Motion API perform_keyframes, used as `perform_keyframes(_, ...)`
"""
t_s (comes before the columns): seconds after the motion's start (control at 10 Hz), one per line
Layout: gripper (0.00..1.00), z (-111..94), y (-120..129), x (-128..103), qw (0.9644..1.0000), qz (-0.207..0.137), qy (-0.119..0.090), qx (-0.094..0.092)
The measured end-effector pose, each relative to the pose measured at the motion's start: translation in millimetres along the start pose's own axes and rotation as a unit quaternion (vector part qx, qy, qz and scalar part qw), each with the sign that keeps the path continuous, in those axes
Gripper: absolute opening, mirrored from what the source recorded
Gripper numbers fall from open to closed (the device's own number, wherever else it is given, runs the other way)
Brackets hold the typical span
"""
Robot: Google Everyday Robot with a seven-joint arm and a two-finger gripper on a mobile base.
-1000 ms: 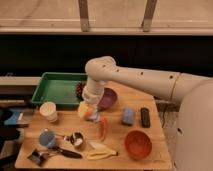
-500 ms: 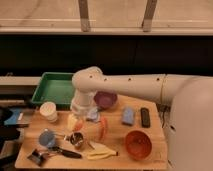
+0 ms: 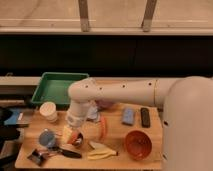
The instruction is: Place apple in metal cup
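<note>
view: single camera | high, angled down | faces table (image 3: pixel 30 150) | mid-distance

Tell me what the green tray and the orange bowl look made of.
The green tray looks like matte plastic, evenly coloured with no glare. The orange bowl is probably plastic too, with a faint sheen. The gripper is down over the board's left side.

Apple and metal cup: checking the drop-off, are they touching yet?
Cannot tell. In the camera view the gripper holds the apple right over the metal cup, hiding any contact.
</note>
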Motion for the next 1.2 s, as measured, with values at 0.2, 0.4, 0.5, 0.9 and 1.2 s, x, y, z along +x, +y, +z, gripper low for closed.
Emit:
perform_keyframes(0.2, 0.06, 4.5, -2.1, 5.6, 0.9999, 0.012, 0.003, -0.001)
perform_keyframes(0.4, 0.28, 2.1, -10.3, 10.9, 0.9996, 0.029, 0.003, 0.006)
perform_keyframes(0.5, 0.36, 1.8, -12.9, 11.8, 0.9994, 0.032, 0.004, 0.008)
perform_keyframes(0.9, 0.76, 1.0, -24.2, 12.6, 0.9991, 0.040, 0.006, 0.010)
perform_keyframes(1.2, 0.80, -4.2, -27.3, 8.4, 0.9992, 0.035, 0.008, 0.016)
